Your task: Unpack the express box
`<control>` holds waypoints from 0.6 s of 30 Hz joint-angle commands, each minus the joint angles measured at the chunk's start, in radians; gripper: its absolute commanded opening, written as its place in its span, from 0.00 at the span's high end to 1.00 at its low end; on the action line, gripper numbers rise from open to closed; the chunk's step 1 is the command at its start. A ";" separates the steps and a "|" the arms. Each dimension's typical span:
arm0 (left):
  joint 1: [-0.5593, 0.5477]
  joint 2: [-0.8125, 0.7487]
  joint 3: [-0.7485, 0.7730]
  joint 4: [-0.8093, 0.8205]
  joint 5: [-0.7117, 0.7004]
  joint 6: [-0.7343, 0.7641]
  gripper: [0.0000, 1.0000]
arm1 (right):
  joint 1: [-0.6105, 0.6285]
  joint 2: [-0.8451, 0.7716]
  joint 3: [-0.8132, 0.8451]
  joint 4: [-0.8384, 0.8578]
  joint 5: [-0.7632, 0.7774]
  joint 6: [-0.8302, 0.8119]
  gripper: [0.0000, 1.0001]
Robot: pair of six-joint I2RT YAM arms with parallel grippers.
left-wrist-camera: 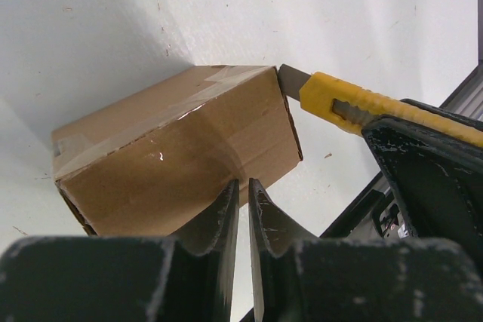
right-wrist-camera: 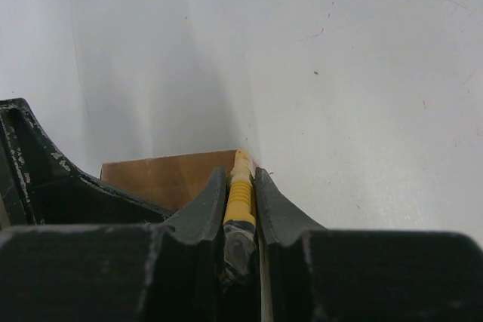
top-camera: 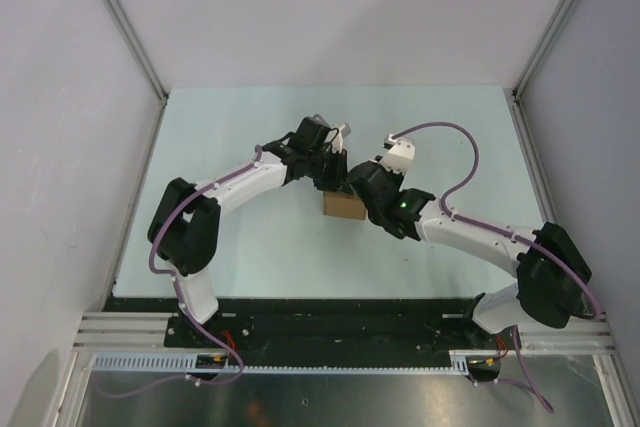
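R claw grips knife, blade tip at express box top edge.

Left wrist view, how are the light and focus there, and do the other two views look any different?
Left wrist view: express box sharp, a glare fleck on its front, soft shadow behind it, left hand dark in the foreground. Right wrist view: utility knife slightly soft, broad grey shadow at left. Top external view: even light, faint shadows.
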 commanded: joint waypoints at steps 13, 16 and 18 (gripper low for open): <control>-0.014 0.080 -0.037 -0.075 -0.044 0.017 0.84 | 0.006 0.070 0.021 0.038 0.002 -0.019 1.00; -0.015 0.082 -0.037 -0.077 -0.046 0.019 0.84 | 0.004 0.092 0.019 0.043 -0.005 -0.025 1.00; -0.014 0.082 -0.037 -0.077 -0.046 0.020 0.84 | 0.004 0.092 0.019 0.047 -0.007 -0.028 1.00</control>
